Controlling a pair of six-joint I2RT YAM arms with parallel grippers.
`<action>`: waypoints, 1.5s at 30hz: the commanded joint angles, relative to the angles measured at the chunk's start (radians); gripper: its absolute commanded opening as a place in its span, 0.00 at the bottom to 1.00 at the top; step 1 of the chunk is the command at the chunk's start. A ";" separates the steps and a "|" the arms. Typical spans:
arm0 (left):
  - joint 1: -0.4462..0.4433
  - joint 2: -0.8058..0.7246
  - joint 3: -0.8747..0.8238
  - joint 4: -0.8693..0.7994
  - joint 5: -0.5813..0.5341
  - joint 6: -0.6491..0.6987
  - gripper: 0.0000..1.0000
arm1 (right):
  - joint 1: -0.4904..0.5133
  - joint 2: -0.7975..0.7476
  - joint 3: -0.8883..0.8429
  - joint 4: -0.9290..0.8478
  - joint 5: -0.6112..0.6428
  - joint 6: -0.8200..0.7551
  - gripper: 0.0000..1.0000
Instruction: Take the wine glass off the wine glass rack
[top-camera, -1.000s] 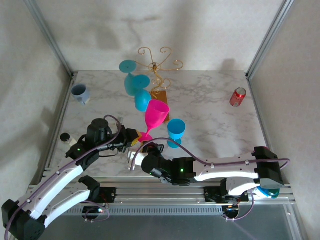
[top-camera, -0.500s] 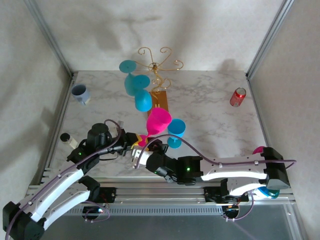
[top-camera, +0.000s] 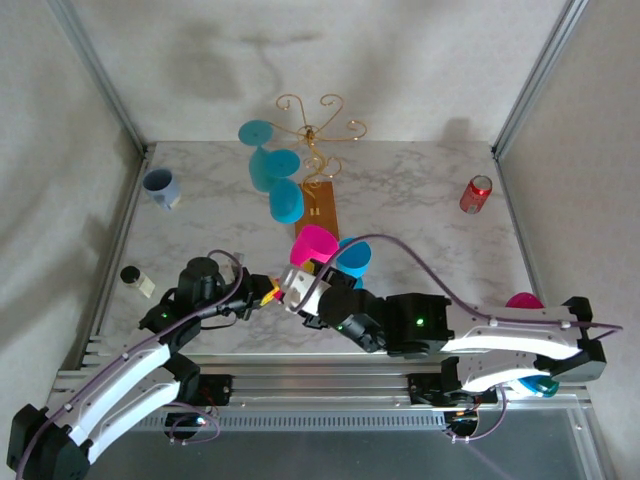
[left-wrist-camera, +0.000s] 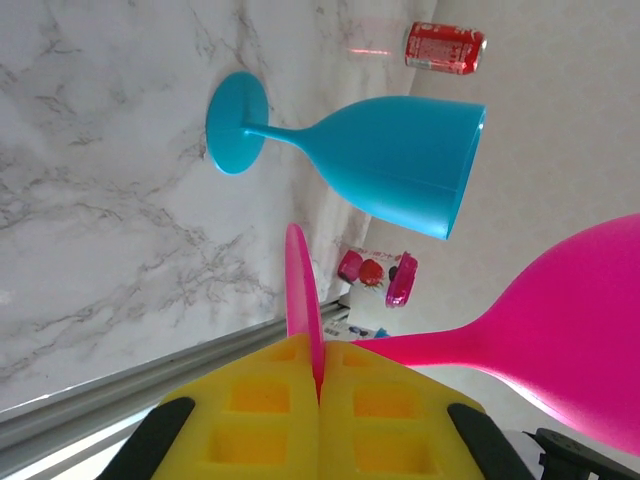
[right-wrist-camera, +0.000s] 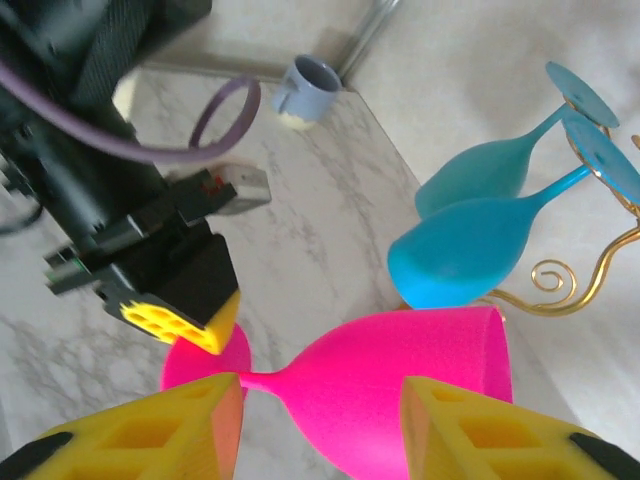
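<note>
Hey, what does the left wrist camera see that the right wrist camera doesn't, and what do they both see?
Left wrist view's own: a blue wine glass standing on its foot, and a red soda can beyond it. Right wrist view's own: two blue glasses hanging on the gold wine glass rack, a mug, and the right claw open, the pink wine glass just beyond its fingertips. Shared: the pink wine glass, its foot pinched by the left claw.

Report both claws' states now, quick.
Left claw: closed, clamped on the foot of the pink wine glass.
Right claw: open, the same glass just beyond its fingertips.
</note>
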 joint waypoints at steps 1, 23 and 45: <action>0.010 -0.018 -0.004 0.055 -0.030 0.044 0.00 | -0.058 -0.037 0.114 -0.148 -0.155 0.174 0.46; 0.010 -0.042 -0.007 0.048 -0.105 0.203 0.00 | -0.516 0.037 0.260 -0.309 -0.872 0.446 0.55; 0.011 -0.062 -0.003 0.029 -0.115 0.211 0.00 | -0.557 0.135 0.271 -0.273 -0.973 0.452 0.48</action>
